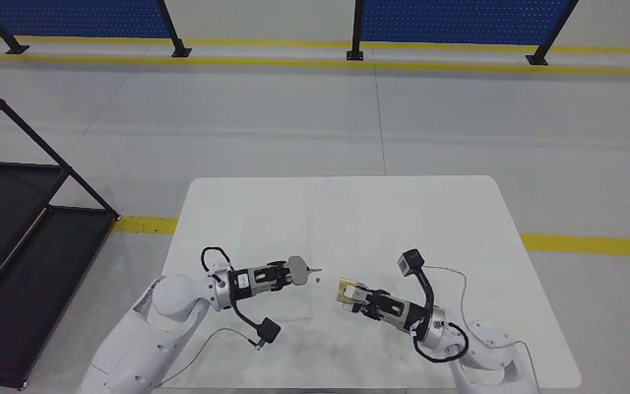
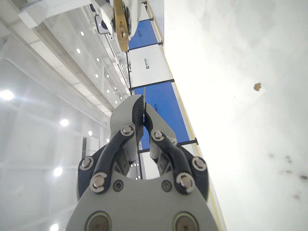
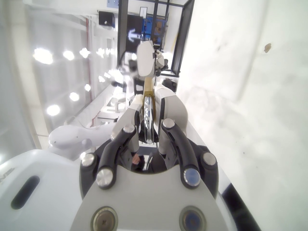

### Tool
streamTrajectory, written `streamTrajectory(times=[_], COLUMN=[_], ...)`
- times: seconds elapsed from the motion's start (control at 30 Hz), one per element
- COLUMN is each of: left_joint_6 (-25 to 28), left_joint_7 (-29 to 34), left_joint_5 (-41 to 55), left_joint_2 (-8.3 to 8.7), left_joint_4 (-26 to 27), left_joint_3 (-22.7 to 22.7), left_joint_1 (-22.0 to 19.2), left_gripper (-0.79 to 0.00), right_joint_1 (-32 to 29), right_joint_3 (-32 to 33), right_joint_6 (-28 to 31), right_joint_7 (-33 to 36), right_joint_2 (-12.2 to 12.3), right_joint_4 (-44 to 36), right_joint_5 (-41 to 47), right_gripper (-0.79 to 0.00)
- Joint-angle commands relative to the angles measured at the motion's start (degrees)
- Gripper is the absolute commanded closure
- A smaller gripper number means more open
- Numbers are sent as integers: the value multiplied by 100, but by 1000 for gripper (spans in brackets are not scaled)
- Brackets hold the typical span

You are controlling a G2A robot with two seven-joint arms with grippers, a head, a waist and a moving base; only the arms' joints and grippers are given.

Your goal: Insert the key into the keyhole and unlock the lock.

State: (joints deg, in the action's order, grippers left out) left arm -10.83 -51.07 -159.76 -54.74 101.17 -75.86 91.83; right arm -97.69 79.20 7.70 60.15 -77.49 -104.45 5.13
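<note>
Currently my left end effector pinches the key, blade pointing towards the lock; my right end effector clamps that lock above the surface, keyhole turned left but the two don't line up yet. Near, not touching.

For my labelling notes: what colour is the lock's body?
The lock has a brass-gold body; the left wrist view shows it best.

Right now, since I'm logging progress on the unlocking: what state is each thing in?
key: clamped, blade sticking out, not yet inserted.
lock: held, apart from the key, keyhole empty.
left gripper: shut on the key.
right gripper: shut on the lock.
</note>
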Motion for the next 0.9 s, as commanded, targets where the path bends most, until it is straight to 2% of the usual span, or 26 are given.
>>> streamTrajectory(times=[0.0, 0.4, 0.87], left_joint_6=[-166, -908, -1109], left_joint_7=[-93, -155, -173], left_joint_5=[-60, -50, 95], left_joint_2=[16, 56, 56], left_joint_4=[6, 143, 170], left_joint_3=[-28, -56, 45], left_joint_1=[70, 432, 469], left_gripper=[0, 0, 0], right_joint_1=[21, -65, -61], right_joint_3=[-83, -230, -422], right_joint_6=[13, 205, 515], right_joint_7=[23, -341, -510], right_joint_2=[15, 114, 185], right_joint_4=[1, -149, -125], right_joint_5=[-64, -63, 129], right_gripper=[0, 0, 0])
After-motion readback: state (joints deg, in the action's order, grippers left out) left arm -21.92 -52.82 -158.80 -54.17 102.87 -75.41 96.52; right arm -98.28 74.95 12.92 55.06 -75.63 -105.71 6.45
